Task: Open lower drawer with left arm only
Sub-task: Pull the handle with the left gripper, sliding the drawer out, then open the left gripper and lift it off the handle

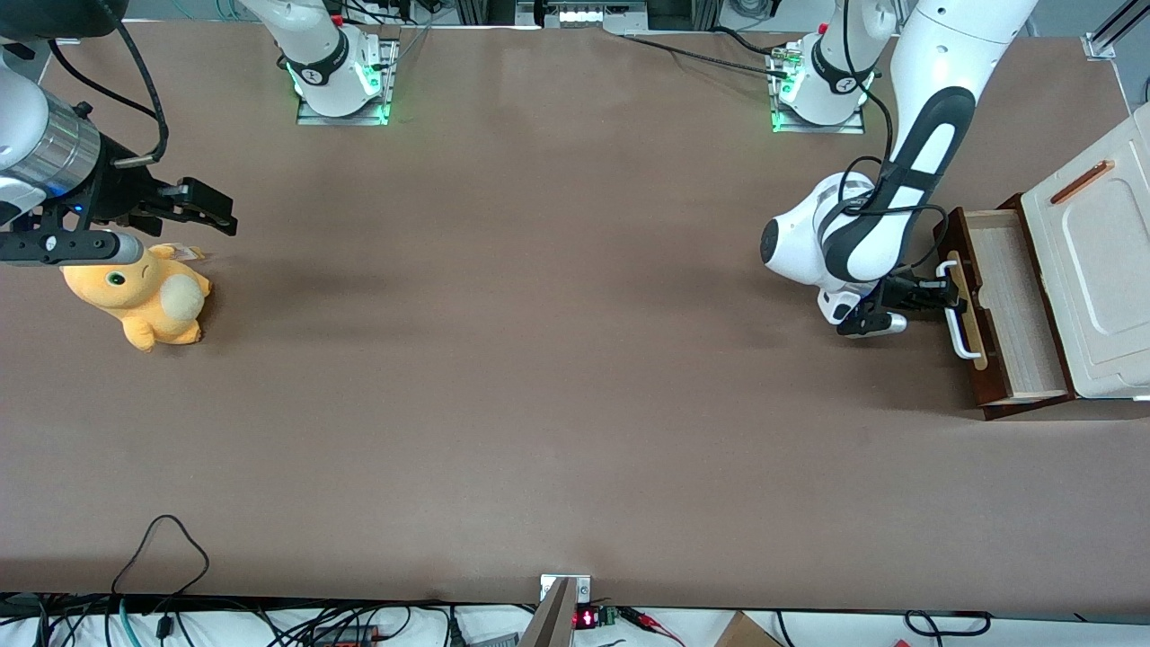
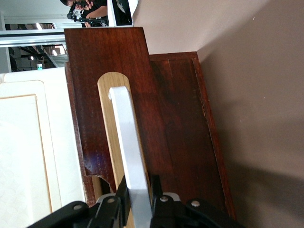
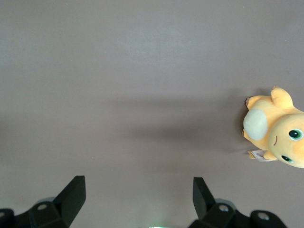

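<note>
Brown desk [image 1: 539, 377] fills the frame. At its left edge lies an orange plush toy [image 1: 144, 292]. At right, the left arm [image 1: 907, 171] reaches down to the lower drawer [image 1: 1011, 296], which stands pulled out from a cream-white cabinet [image 1: 1092, 270], pale wood showing inside. The gripper [image 1: 934, 294] meets the drawer's white bar handle [image 2: 130, 156], its fingers [image 2: 124, 199] closed narrowly around the bar.

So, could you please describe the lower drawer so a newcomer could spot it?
At the working arm's end of the table stands a cream cabinet. The lower drawer juts out under it, dark brown, pale inside; the end effector grips its white handle.
</note>
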### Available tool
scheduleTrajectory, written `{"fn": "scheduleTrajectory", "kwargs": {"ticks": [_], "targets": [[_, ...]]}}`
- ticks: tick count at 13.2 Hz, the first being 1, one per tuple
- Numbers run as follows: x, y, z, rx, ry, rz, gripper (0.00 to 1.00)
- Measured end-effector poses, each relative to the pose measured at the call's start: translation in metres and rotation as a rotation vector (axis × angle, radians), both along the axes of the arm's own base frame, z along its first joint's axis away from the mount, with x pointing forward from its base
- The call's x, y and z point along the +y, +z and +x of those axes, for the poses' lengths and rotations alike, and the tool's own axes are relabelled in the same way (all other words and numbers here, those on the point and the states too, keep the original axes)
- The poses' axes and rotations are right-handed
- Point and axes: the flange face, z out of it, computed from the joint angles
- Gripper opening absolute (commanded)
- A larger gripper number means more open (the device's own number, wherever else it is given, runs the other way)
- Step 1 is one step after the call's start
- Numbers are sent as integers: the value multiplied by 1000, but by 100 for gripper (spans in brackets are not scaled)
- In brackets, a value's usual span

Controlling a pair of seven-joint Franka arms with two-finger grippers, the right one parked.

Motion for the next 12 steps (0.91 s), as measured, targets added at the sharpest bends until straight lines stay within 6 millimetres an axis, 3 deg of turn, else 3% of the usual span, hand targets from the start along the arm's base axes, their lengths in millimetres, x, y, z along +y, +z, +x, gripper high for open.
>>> {"fn": "scheduleTrajectory", "kwargs": {"ticks": [1, 2, 6, 8, 10, 12], "targets": [[0, 0, 0, 0, -1, -1, 77], [-8, 2, 3, -5, -16, -13, 100], [-44, 21, 13, -33, -3, -93, 100], [-52, 46, 26, -31, 79, -177, 100], [-66, 98, 51, -31, 193, -340, 100], [-77, 163, 72, -47, 278, -538, 100]]}}
